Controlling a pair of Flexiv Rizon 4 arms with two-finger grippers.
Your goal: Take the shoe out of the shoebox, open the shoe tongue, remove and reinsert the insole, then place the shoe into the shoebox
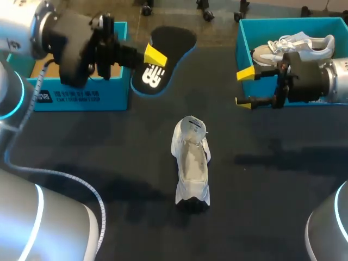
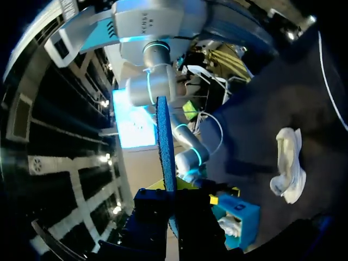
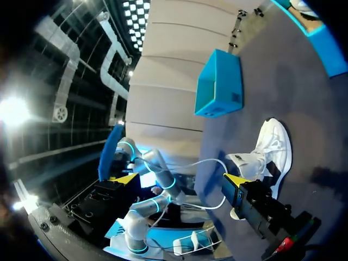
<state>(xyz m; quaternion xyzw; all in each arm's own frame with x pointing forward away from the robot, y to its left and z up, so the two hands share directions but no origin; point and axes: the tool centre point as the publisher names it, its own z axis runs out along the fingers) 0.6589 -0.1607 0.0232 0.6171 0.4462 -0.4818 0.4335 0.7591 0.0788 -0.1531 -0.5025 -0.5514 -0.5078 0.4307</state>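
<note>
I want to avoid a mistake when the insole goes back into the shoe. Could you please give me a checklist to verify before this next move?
1. Insole gripped by the left end effector: ok, the left wrist view shows it between the fingers.
2. Shoe stands on the table with its opening up: ok.
3. Tongue pulled open enough: cannot tell.
4. Right end effector open and empty: ok.
5. Shoe steadied by the right end effector: not ok, it is apart from the shoe, beside the right shoebox.
6. Bare table between insole and shoe: ok.
</note>
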